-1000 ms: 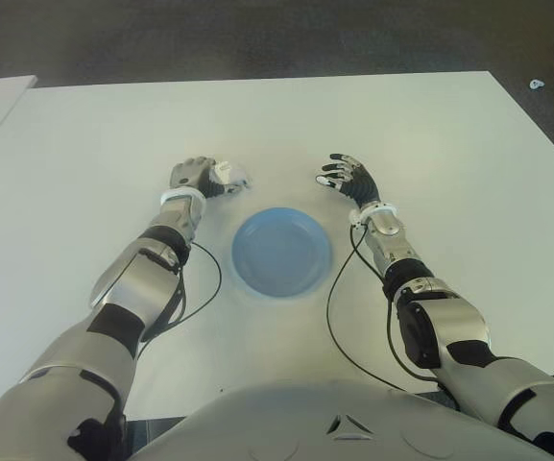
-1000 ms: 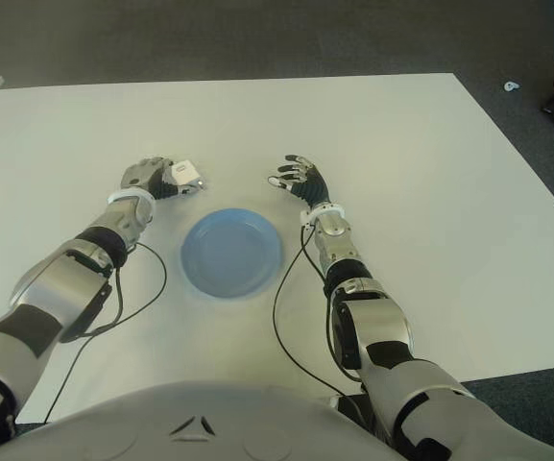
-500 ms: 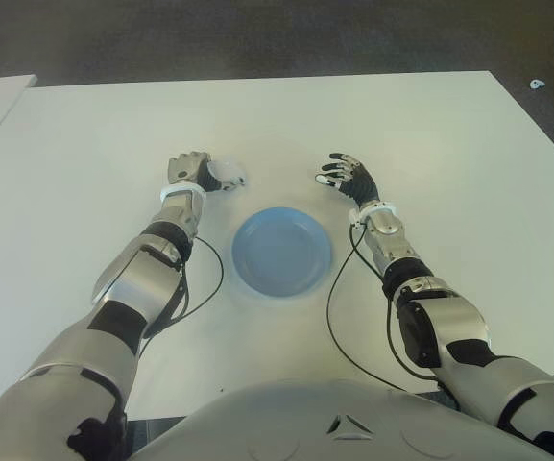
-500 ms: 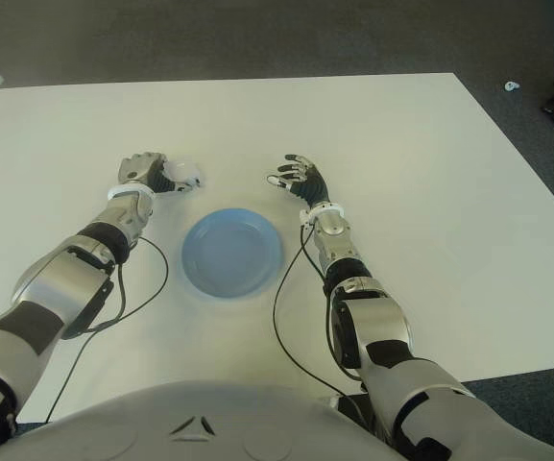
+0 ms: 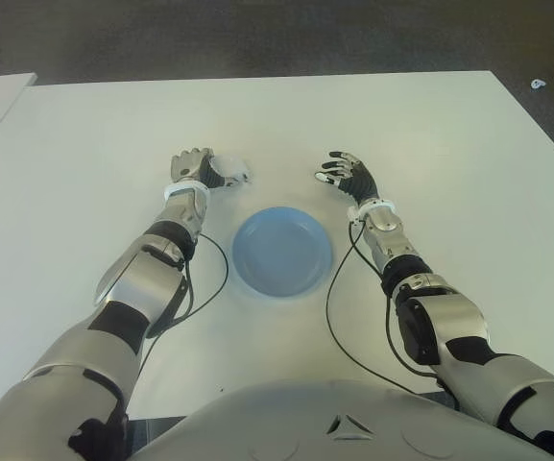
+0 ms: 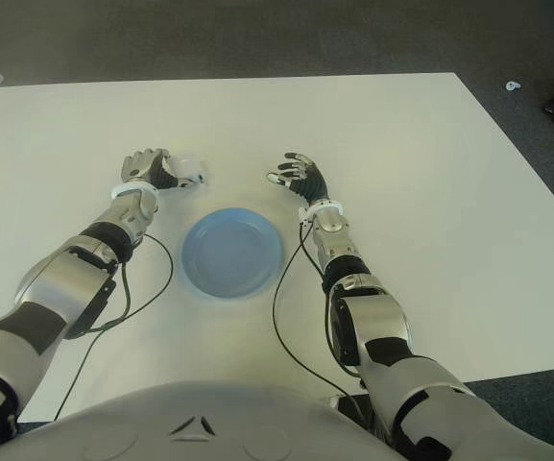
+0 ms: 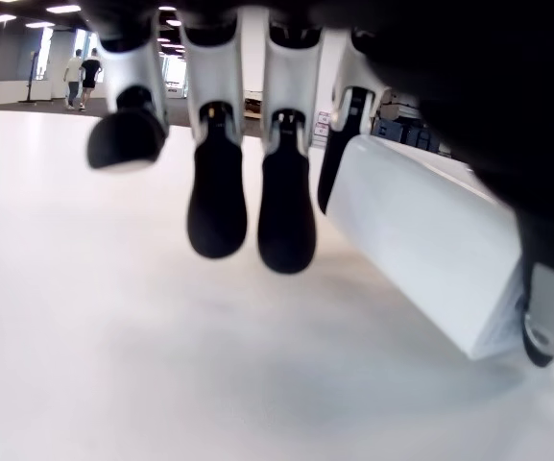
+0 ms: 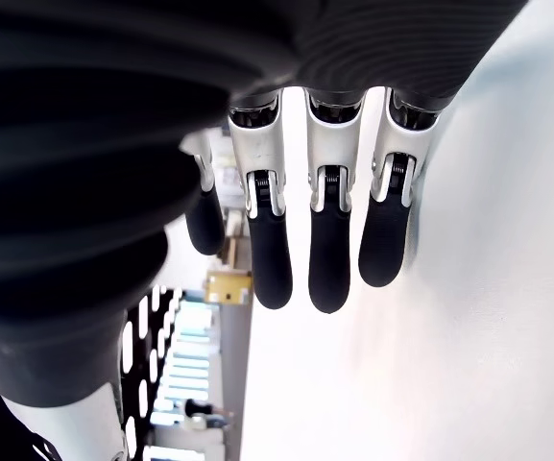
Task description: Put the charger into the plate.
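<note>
**Charger at the left fingertips, plate not yet reached**

Start with your left hand (image 7: 286,192): its fingers (image 7: 217,206) hang curled above the table, and the white charger (image 7: 430,254) sits pinned between the index finger and the thumb at the block's far corner. Only that one finger and the thumb seem to be on it, so judge the grip as light. Before you carry, bring the other fingers onto the block's face, lift just clear of the surface, and keep the wrist level so the block does not pivot out.

The blue plate (image 5: 282,252) lies near the hand, toward the robot's body and its right. Swing the charger over the rim and let go only once it is above the dish's centre.

Your right hand (image 5: 348,178) shows on the plate's other side with its fingers loosely spread, holding nothing; it can stay out of the path.

The white table (image 5: 430,134) is bare and smooth, so a dropped block may slide. Dark floor lies beyond its far edge.
</note>
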